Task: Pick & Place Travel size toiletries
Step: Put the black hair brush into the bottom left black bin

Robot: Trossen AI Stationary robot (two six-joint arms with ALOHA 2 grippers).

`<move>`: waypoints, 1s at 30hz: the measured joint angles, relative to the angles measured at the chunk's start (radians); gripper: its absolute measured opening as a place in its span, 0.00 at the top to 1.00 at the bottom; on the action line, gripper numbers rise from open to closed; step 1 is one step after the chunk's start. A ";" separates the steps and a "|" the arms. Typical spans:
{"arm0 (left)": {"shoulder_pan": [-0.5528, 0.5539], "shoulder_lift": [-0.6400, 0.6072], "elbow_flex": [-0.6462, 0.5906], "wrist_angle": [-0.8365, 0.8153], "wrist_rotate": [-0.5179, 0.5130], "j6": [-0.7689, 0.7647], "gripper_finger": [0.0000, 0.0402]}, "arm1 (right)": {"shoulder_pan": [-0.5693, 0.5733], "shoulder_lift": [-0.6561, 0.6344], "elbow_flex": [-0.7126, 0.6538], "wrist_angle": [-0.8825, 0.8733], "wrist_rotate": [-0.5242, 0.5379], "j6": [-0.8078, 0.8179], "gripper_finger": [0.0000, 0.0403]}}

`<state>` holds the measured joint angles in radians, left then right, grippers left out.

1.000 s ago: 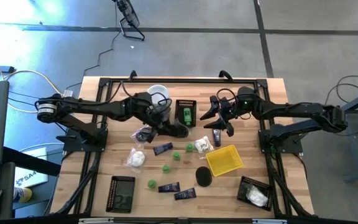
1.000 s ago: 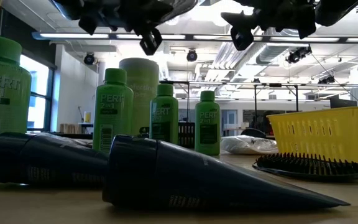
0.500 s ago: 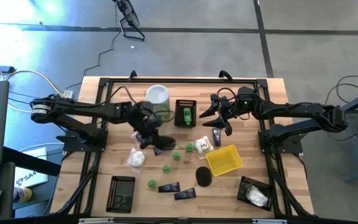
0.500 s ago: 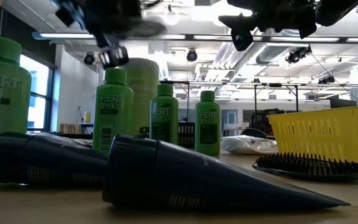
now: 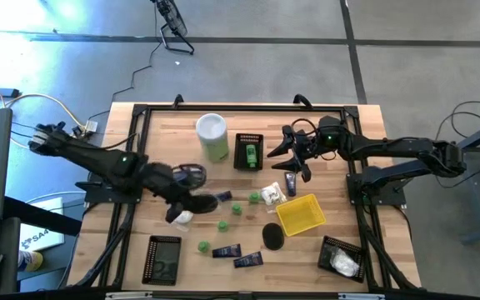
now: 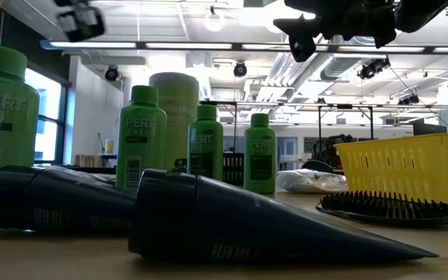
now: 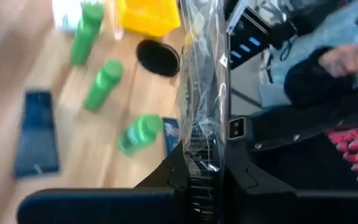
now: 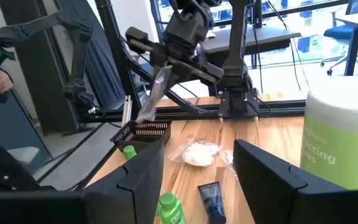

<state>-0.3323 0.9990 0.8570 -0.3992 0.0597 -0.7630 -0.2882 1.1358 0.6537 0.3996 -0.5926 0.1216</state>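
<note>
My left gripper (image 5: 209,200) is raised over the table's left half and shut on a clear plastic packet (image 8: 155,90) with a dark ribbed piece inside. Below it lie green bottles (image 5: 221,225), navy tubes (image 5: 227,250) and a white soft packet (image 5: 182,215). A dark round brush (image 5: 272,235) lies by the yellow basket (image 5: 300,214). My right gripper (image 5: 288,155) hangs open above the table's far middle, over a navy tube (image 5: 291,183), and touches nothing. My left gripper pinches the clear packet between its two fingers at one end (image 7: 204,168). The rest of the packet (image 7: 205,74) runs on past the fingertips. It is lifted clear of the table and hangs below the fingers (image 8: 166,59).
The tall white-and-green canister (image 5: 212,136) stands at the far middle, beside a black basket (image 5: 249,152) holding a green bottle. Two more black baskets (image 5: 163,260) (image 5: 341,257) sit along the near edge. A person (image 7: 328,68) is at the table's near side.
My left gripper has swung from beside the canister toward the table's left and near edge; in the low view it has slid to the upper left corner. The canister, partly covered by the arm before, now shows whole.
</note>
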 joint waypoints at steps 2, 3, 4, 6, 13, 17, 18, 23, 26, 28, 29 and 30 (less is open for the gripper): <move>-0.071 -0.002 -0.001 -0.057 -0.052 -0.117 0.92 | 0.000 0.000 0.000 0.000 0.000 -0.010 0.54; -0.110 0.001 -0.003 -0.080 -0.075 -0.170 0.92 | 0.000 0.000 0.000 0.000 -0.002 -0.014 0.54; -0.148 0.006 -0.003 -0.087 -0.103 -0.226 0.92 | 0.000 0.000 0.000 0.000 -0.006 -0.016 0.54; -0.219 0.024 -0.001 -0.114 -0.156 -0.325 0.92 | 0.000 0.000 0.000 -0.001 -0.008 -0.019 0.54; -0.437 0.108 -0.001 -0.155 -0.281 -0.646 0.92 | 0.000 0.000 0.000 -0.001 -0.008 -0.021 0.54; -0.526 0.152 -0.002 -0.171 -0.336 -0.812 0.92 | 0.000 0.000 0.000 -0.001 -0.008 -0.021 0.54; -0.547 0.163 -0.002 -0.179 -0.341 -0.857 0.92 | 0.000 0.000 0.000 -0.001 -0.009 -0.021 0.54; -0.639 0.212 -0.002 -0.192 -0.342 -1.071 0.92 | 0.000 0.000 0.000 -0.003 -0.014 -0.020 0.54; -0.690 0.239 -0.002 -0.220 -0.337 -1.214 0.92 | 0.000 0.001 0.000 -0.006 -0.014 -0.021 0.54; -0.719 0.255 -0.002 -0.224 -0.324 -1.303 0.92 | 0.000 0.008 0.000 -0.006 -0.015 -0.021 0.54; -0.732 0.263 -0.002 -0.226 -0.316 -1.336 0.92 | 0.000 0.014 0.000 -0.006 -0.014 -0.021 0.54; -0.747 0.269 -0.002 -0.228 -0.311 -1.364 0.92 | 0.000 0.019 0.000 -0.006 -0.014 -0.021 0.54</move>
<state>-1.0788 1.2676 0.8555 -0.6273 -0.2516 -2.1269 -0.2878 1.1544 0.6537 0.3931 -0.6071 0.1005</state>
